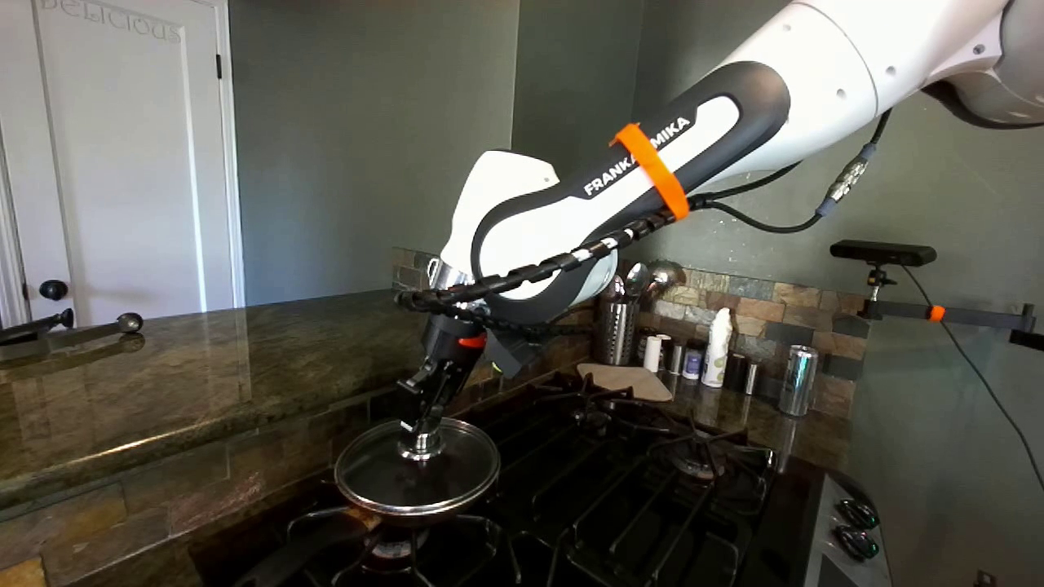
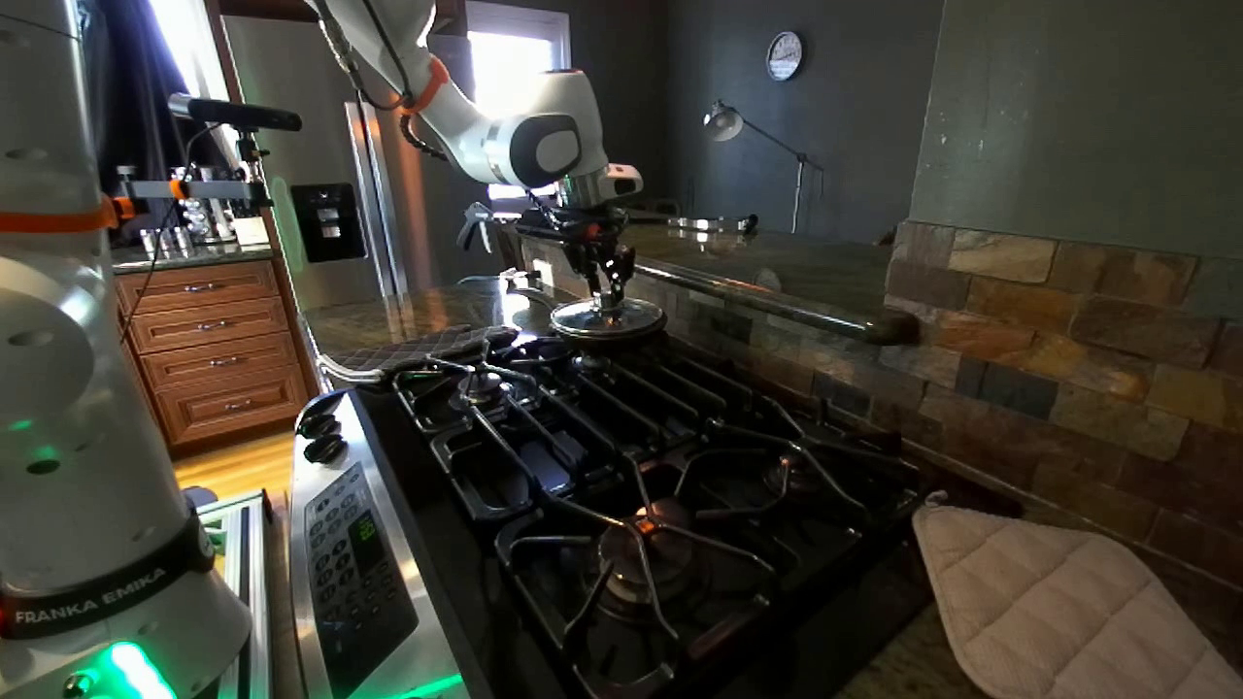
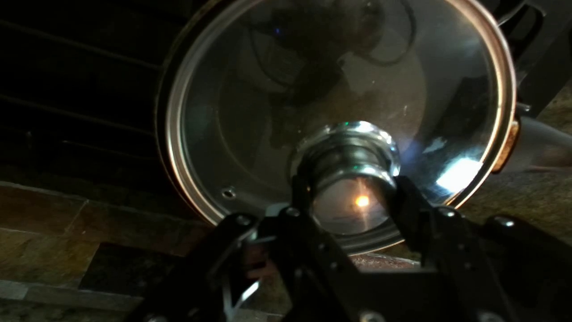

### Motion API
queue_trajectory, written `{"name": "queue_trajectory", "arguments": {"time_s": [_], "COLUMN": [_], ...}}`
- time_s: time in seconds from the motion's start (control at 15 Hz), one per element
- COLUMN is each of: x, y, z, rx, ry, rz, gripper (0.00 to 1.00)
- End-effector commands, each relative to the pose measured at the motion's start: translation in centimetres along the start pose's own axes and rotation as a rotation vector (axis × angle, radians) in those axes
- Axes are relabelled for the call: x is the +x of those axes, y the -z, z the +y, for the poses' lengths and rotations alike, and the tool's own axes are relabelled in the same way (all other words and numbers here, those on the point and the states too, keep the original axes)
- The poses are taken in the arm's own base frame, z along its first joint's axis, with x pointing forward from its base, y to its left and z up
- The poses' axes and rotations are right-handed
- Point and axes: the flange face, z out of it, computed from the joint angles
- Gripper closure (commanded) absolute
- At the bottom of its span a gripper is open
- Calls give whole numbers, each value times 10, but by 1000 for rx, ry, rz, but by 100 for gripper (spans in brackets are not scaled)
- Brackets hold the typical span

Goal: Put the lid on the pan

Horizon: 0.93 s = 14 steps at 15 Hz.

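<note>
Claw (image 3: pixel 351 190) clamped on the knob (image 1: pixel 422 446) of the glass lid (image 1: pixel 416 481), a finger (image 3: pixel 407 201) each side. Lid over the pan (image 1: pixel 436 520); seating unclear. Pan at twelve o'clock on the stove (image 2: pixel 539 466) in an exterior view, handle (image 3: pixel 540 145) at three in the wrist view.

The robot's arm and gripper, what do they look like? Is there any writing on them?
The arm is white and rounded with dark panels. Its lettering shows FRANKA, then MIKA, partly hidden by an orange strap. A black, wrapped cable runs along it. The gripper is mostly black, with jointed fingers and shiny round pins.
</note>
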Motion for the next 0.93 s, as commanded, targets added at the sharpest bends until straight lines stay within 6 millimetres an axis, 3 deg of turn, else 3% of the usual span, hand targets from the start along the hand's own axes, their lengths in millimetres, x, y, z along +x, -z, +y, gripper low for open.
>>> {"name": "queue_trajectory", "arguments": {"time_s": [0.0, 0.87], "x": [7, 5], "y": [0, -5], "z": [1, 4], "rx": [10, 17], "ry": [-5, -25], "rz": [34, 42], "gripper": [77, 77]}}
